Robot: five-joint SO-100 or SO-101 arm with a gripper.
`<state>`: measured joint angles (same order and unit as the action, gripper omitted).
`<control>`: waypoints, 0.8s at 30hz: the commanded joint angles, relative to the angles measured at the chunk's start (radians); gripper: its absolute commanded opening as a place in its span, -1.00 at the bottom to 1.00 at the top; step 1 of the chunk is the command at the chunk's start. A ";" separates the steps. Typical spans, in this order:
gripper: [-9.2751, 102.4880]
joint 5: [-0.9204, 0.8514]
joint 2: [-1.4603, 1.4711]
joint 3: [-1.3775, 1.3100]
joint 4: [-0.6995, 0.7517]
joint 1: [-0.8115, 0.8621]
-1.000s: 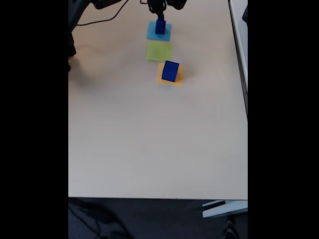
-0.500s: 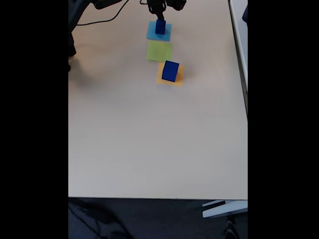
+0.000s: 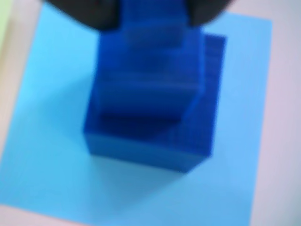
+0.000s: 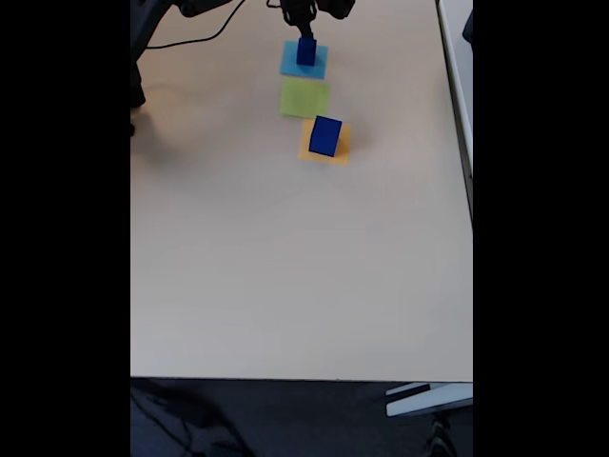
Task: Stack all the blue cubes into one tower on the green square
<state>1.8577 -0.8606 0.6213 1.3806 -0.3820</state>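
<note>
The small blue cube (image 3: 150, 28) sits on top of the medium blue cube (image 3: 150, 117), which rests on a third, wider blue cube on the light-blue paper square (image 3: 47, 155); in the wrist view the small one lies right at the top edge, directly between two dark finger shapes, so the gripper (image 3: 151, 12) is straight above it with a finger on either flank. The picture is blurred, and I cannot tell whether the jaws are pressing on the small cube or merely bracketing it. The cubes have no long axis; what counts is that the small cube's flat side faces are lined up with the fingers, while the medium cube below is wider and sticks out on the right and toward the bottom of the view. In the fixed view the same little pile (image 4: 306, 49) stands on the light-blue square at the top of the table (image 4: 285, 286), under the gripper (image 4: 304, 24). The green square (image 4: 304, 97) lies just below it in that view, bare, and the large blue cube (image 4: 325, 135) stands on the orange square (image 4: 339, 152) just beyond, slightly to the right. As I judge it, the large cube belongs on the green square first. The table edge runs well off to the right, and a cable (image 4: 190, 40) lies to the upper left.
</note>
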 commanded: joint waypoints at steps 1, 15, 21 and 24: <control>-0.80 0.011 -0.058 -0.008 -0.005 -0.003; -0.77 0.012 -0.060 -0.009 -0.005 -0.003; -0.73 0.009 -0.060 -0.009 -0.005 -0.002; -0.73 0.009 -0.060 -0.009 -0.005 -0.002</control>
<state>1.8577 -0.8606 0.6213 1.3806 -0.3835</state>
